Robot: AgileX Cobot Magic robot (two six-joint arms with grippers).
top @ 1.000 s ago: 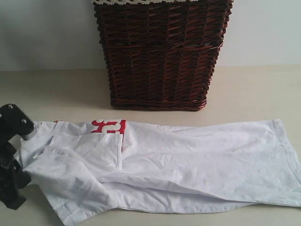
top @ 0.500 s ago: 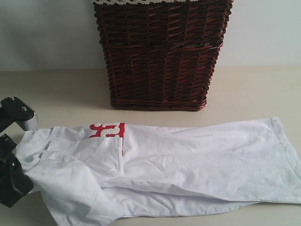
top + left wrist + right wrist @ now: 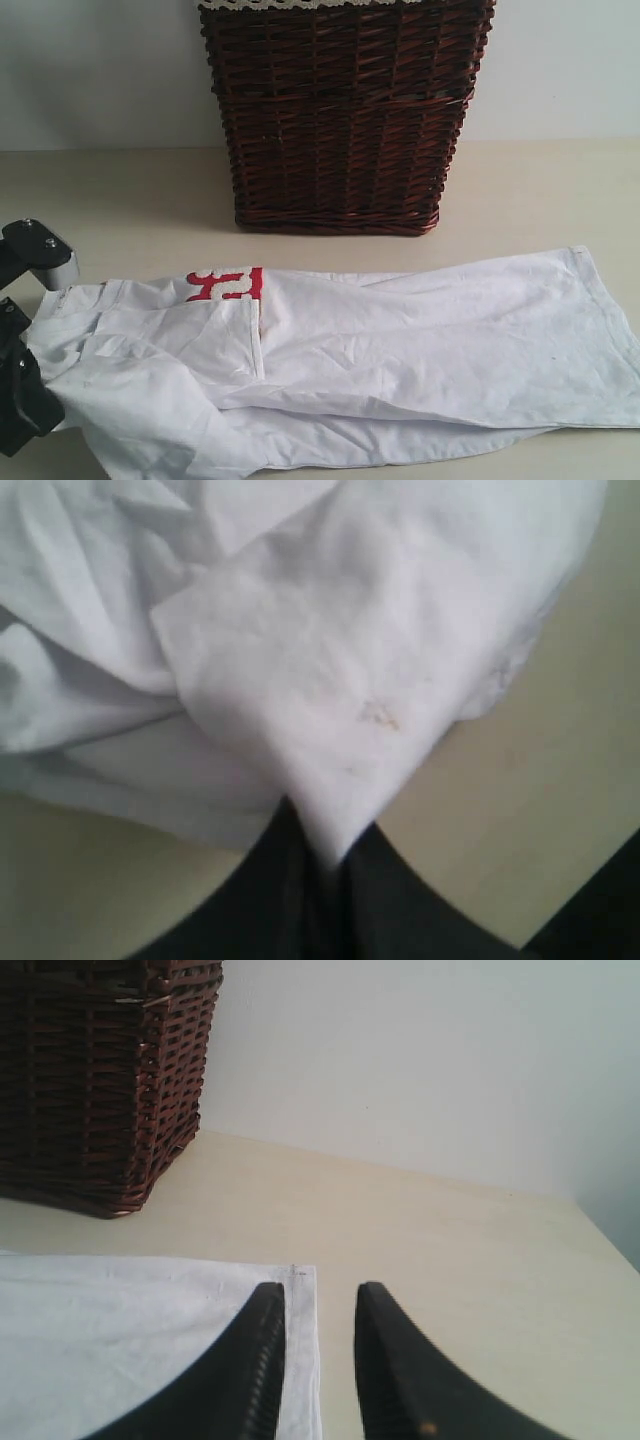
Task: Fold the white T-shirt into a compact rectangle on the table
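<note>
Left gripper (image 3: pixel 325 875) clenched on a fold of the white T-shirt (image 3: pixel 400 340), far left. Shirt lies rumpled on the table (image 3: pixel 120 190), in front of the wicker basket (image 3: pixel 340 110). Right gripper (image 3: pixel 318 1360): jaws parted, empty, up and back from the shirt's right edge.

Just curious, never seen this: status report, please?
Left hand shut on shirt. Right hand open, up and back from shirt's edge. Shirt lies rumpled on table. Basket behind, apart.

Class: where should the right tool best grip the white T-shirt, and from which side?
Likely best: the hem corner of the white T-shirt, at the end opposite the left tool. Approach low from the table beyond that edge: the cloth lies flat there, and the open right tool is held up and back from it.
</note>
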